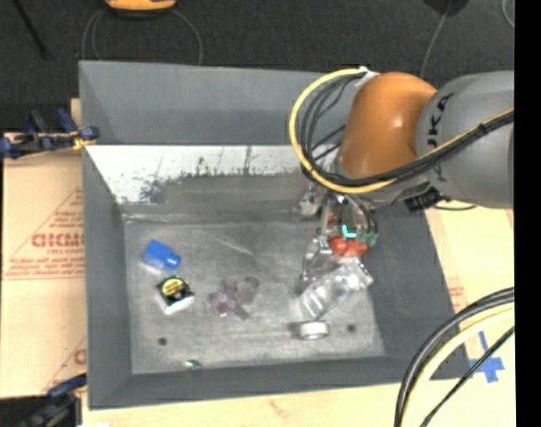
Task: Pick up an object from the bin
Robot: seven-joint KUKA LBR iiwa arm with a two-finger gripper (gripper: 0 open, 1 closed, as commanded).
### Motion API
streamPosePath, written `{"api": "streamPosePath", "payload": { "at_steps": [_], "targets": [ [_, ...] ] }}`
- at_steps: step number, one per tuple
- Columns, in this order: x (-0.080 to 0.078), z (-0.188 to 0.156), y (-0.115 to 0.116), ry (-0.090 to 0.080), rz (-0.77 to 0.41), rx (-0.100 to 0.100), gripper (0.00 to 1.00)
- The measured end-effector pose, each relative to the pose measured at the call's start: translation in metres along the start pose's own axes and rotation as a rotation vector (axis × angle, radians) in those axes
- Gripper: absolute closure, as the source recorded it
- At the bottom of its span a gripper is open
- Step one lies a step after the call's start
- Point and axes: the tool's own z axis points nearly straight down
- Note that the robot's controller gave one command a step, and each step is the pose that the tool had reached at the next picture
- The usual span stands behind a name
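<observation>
Clear plastic piece [331, 290] under the gripper [328, 261] looks light, slippery, easily crushed; better grasp across its narrower middle. Whether the gripper is spread, I cannot tell.

- Broad grey arm link [475, 140] of smooth, rounded metal, thick and tube-like.
- Dark block lettering [438, 114] printed on the grey link just beside the wrist cover; only a few letters can be made out.
- Glossy orange dome-shaped cover [386, 132] at the wrist, rounded like a shell.
- Bundle of thin yellow and black cables [299, 123] looped in a wide arc about the orange cover's left side and running on beneath it.
- Small silvery metal gripper [331, 249] under the cover, carrying a red block and a teal-green spot on its body.
</observation>
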Motion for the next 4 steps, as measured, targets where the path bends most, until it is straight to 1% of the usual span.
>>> {"api": "streamPosePath", "payload": {
  "at_steps": [1, 2, 3, 4],
  "targets": [
    [0.042, 0.062, -0.031, -0.001, -0.017, -0.001, 0.0],
    [0.039, 0.072, -0.036, -0.009, -0.081, -0.012, 0.0],
    [0.043, 0.073, -0.054, 0.004, -0.146, 0.003, 0.0],
    [0.083, 0.078, -0.037, -0.025, -0.567, 0.009, 0.0]
  ]
}}
